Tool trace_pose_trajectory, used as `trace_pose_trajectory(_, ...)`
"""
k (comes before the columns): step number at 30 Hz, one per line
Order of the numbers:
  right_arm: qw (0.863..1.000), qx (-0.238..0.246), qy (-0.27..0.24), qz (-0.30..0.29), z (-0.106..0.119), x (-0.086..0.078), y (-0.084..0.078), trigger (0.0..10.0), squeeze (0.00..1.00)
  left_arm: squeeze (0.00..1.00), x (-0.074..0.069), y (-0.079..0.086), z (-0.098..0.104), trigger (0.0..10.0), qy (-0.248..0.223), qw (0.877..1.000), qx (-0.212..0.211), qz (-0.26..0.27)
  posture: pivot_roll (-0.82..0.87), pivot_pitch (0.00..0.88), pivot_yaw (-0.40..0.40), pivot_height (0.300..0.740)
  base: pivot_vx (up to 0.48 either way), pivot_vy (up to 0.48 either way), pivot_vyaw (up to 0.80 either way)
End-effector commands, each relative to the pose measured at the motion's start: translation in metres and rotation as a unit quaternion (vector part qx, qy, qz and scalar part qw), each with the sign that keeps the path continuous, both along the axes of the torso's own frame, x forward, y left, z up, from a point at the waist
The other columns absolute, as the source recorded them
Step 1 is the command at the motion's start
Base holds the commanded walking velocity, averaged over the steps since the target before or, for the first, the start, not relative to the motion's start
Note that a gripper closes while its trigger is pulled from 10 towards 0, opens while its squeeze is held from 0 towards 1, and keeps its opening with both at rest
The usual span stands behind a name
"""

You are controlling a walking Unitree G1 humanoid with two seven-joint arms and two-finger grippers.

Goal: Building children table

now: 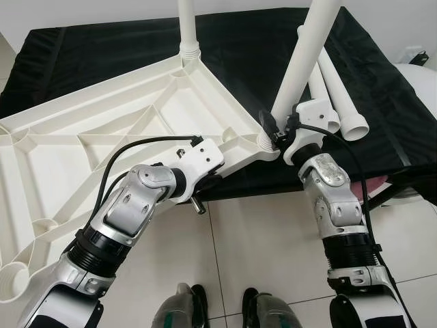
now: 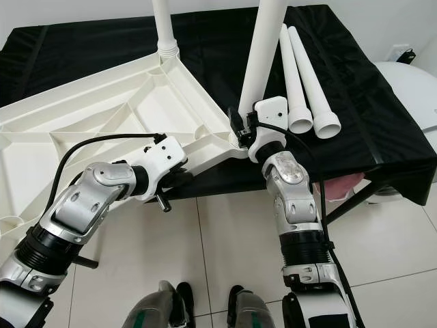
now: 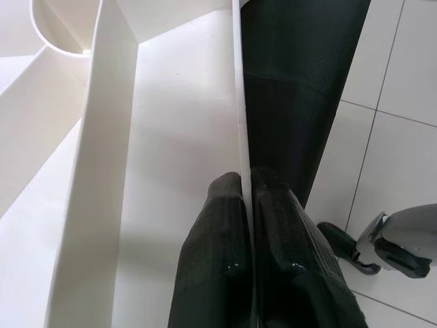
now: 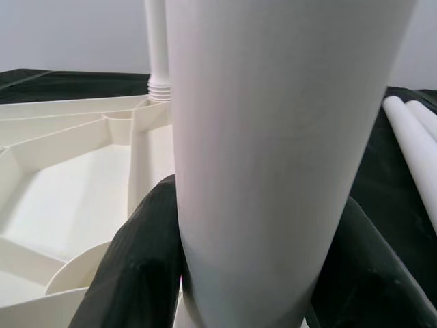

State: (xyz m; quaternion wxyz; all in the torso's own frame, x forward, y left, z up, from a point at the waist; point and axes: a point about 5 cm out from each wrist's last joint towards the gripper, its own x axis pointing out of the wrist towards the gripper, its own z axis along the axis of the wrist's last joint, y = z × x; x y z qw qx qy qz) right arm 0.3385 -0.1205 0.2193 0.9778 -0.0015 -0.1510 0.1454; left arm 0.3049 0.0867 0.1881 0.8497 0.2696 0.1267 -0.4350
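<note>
The white table frame (image 1: 102, 130) lies upside down on the black-draped tabletop (image 1: 95, 48), overhanging the floor. The left tool (image 3: 247, 205) pinches its rim; the right tool (image 4: 242, 273) is clamped on an upright leg (image 1: 307, 55) at its corner socket
</note>
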Motion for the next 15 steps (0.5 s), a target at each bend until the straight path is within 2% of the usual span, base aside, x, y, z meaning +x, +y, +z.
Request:
trace_pose_trajectory(1,1.0,0.006,-0.013,-0.003,0.005,-0.005,0.009,10.0,0.0,0.0,0.0,-0.002,-0.004,10.0,-0.007,1.0,0.01,0.002,-0.09,0.17,0.025,0.74,0.0,0.0,0.0)
trace_pose_trajectory(6,0.999,0.021,-0.011,-0.039,0.006,-0.008,0.021,10.0,0.0,0.0,-0.001,-0.002,-0.004,10.0,-0.007,1.0,0.011,0.001,-0.08,0.168,0.024,0.74,0.0,0.0,0.0)
trace_pose_trajectory(15,0.996,0.024,-0.001,-0.088,0.002,-0.006,0.027,10.0,0.0,0.0,-0.001,-0.002,-0.004,10.0,-0.007,1.0,0.009,0.001,-0.08,0.169,0.023,0.74,0.0,0.0,0.0)
